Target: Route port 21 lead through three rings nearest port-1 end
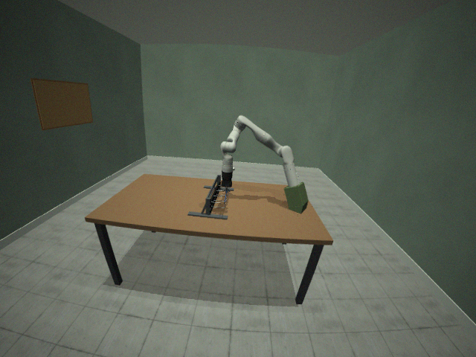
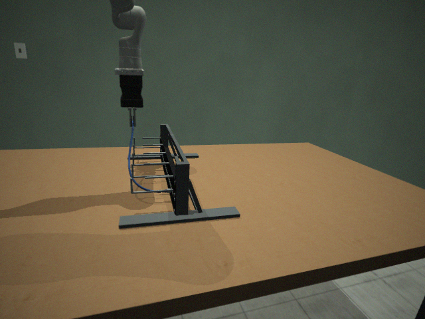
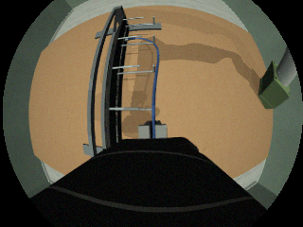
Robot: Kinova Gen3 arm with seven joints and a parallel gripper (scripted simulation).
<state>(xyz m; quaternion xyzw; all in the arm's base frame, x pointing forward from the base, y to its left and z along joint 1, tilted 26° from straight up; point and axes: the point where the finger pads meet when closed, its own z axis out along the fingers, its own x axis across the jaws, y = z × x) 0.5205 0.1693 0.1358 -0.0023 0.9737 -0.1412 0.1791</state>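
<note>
A flat, matt orange-brown table (image 2: 309, 192) on dark legs is seen to carry a dark grey rack (image 2: 181, 171), a narrow upright frame of square bars set on two flat cross feet. From the rack's front face thin, pale metal rings (image 2: 151, 177) of straight wire are seen to jut out sideways in a row. A thin, smooth blue lead (image 2: 129, 154) is seen hanging from the claw (image 2: 132, 119); it drops almost straight down just outside the front ends of the rings, then curves at the bottom in towards the rack near the closest ring. Whether the lead lies inside any ring cannot be told from these views. The claw, a black block with two short slim grey fingers, is held pointing straight down above the front of the rings, near the far end of the row. Its fingers are closed almost fully, and the top end of the lead is pinched between them; nothing else is touched by it. The arm (image 1: 265, 138), made of smooth white rounded links, is mounted on a green block base (image 1: 297, 199) at the table's edge, well apart from the rack.
</note>
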